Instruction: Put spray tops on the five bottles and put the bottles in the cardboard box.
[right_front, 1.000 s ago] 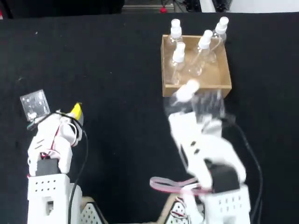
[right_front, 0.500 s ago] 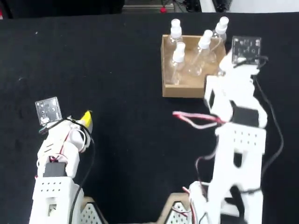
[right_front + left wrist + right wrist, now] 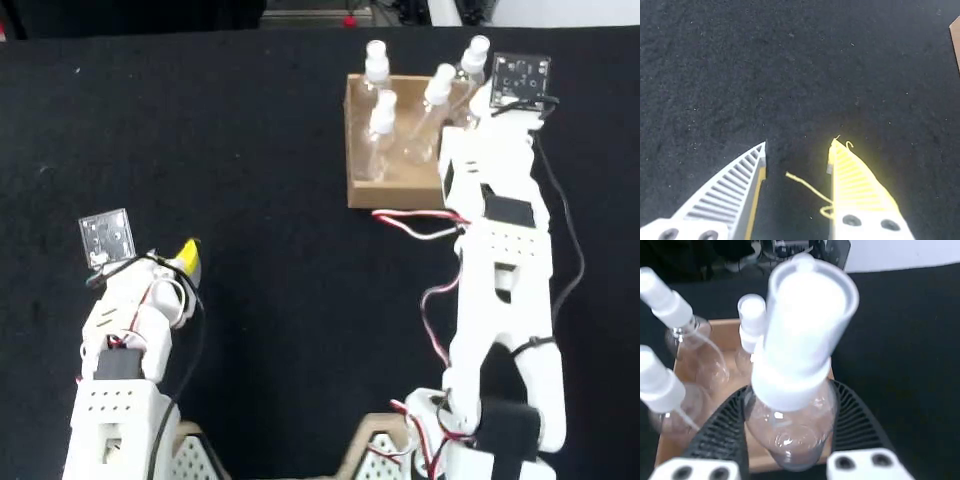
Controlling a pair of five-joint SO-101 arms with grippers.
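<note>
Bright, even light falls on the matte black desk point(image 3: 250, 150), where shadows stay faint. Small highlights glint on the clear bottle point(image 3: 790, 432), and its white spray top point(image 3: 807, 325) glares.

In the high view the right arm point(image 3: 500, 250) covers the near right corner of the cardboard box point(image 3: 395, 190) and whatever its jaws grip beneath. In the right wrist view the base of the bottle point(image 3: 795, 430) shows between the black jaws, in front of the box's near edge, so it does not touch the box floor. A neighbouring bottle point(image 3: 660, 385) is cut by the picture's edge. The left gripper point(image 3: 798, 143) has its jaws cut off at their roots.
</note>
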